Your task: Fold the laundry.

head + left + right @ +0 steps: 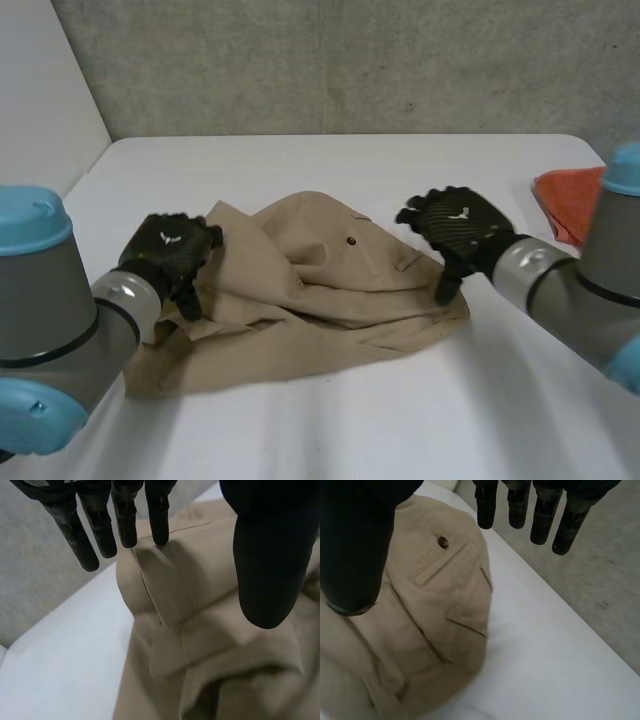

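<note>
Head view: tan trousers [330, 300] bunched in a heap in the middle of the white table [330, 420]. Left hand [170, 250] at the heap's left edge, wide open, fingers [125, 520] straight with tips at a raised fold, thumb apart, nothing pinched. Right hand [460, 222] at the right edge by the button pocket [442, 541], open too, thumb over the cloth, holding nothing. Orange cloth [565, 200] off to the far right, well apart. Looks like the very start: getting ready to grab, no neat fold made yet. Next, probably: close on both edges, lift, pull flat, taking care not to pinch too many layers.
</note>
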